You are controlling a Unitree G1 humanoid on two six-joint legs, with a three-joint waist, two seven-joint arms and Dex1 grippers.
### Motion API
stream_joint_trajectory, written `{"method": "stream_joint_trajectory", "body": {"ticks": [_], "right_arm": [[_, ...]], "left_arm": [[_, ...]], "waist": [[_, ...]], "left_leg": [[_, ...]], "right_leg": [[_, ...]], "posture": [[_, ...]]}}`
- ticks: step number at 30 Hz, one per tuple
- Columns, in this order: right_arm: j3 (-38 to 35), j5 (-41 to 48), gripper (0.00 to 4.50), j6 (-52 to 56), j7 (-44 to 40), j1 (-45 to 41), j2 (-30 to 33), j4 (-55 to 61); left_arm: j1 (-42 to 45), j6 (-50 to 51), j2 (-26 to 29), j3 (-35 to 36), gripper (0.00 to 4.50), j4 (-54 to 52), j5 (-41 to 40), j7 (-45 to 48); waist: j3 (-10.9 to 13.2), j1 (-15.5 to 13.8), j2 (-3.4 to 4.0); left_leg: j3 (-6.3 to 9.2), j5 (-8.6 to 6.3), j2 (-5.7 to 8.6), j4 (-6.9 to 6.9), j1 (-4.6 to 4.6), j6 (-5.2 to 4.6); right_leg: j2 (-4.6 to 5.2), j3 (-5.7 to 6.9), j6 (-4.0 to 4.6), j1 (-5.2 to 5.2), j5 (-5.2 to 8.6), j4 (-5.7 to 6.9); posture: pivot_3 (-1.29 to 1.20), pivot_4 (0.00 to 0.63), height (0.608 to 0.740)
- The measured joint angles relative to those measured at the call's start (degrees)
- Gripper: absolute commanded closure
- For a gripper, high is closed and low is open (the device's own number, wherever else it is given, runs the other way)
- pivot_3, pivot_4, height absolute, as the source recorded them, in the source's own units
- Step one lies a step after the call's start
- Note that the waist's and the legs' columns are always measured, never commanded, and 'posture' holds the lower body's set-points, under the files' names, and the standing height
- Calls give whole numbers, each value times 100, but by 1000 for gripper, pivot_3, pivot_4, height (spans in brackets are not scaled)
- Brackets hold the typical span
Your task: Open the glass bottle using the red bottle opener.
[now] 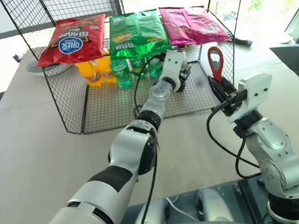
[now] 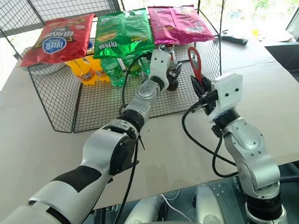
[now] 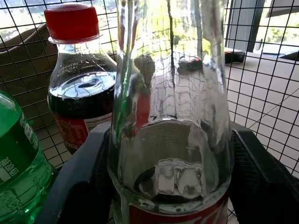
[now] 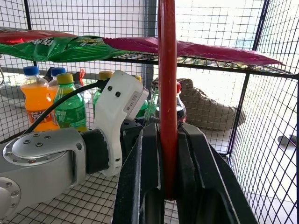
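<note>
Right gripper is clamped on the red bottle opener, holding it upright near the wire rack. Left gripper reaches into the rack, one finger on each side of the glass bottle; whether they press it is hard to tell. Green bottles and orange bottles stand left. Snack bags lie on top. A red-capped cola bottle stands just beside.

Right gripper clamps the red bottle opener upright (ring uppermost) — beside the wire rack.
</note>
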State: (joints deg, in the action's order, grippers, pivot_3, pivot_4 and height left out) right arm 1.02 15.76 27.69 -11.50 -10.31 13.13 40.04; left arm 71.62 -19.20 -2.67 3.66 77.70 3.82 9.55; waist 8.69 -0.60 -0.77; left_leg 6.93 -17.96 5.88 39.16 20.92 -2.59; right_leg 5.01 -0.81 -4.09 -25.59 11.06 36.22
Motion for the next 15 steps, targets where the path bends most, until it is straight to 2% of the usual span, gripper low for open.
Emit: {"method": "stream_joint_trajectory", "body": {"ticks": [4, 9, 15], "right_arm": [[0, 3, 4500, 3, 3, -34, 3, -2], [-44, 3, 4500, -11, -51, -206, 60, -64], [-322, -117, 4500, -202, -32, -414, 179, -379]], "left_arm": [[-2, -4, -1, 62, 1983, 0, -6, 142], [-140, -198, -21, 177, 1983, -77, -177, 897], [-928, -735, 21, 44, 1983, -932, -292, 1831]], "waist": [[0, -1, 0], [0, -9, 0], [-1, 3, 0]], "left_leg": [[-1, 0, 0, 4, 0, 0], [-1, 0, 1, 4, 1, 0], [-2, 0, 0, 4, 1, 0]], "right_leg": [[0, -1, 0, 0, 0, 3], [1, 0, 0, 0, 0, 3], [2, -4, 2, -2, -1, 5]], "posture": [[0, 150, 740], [0, 150, 740], [0, 150, 740]]}}
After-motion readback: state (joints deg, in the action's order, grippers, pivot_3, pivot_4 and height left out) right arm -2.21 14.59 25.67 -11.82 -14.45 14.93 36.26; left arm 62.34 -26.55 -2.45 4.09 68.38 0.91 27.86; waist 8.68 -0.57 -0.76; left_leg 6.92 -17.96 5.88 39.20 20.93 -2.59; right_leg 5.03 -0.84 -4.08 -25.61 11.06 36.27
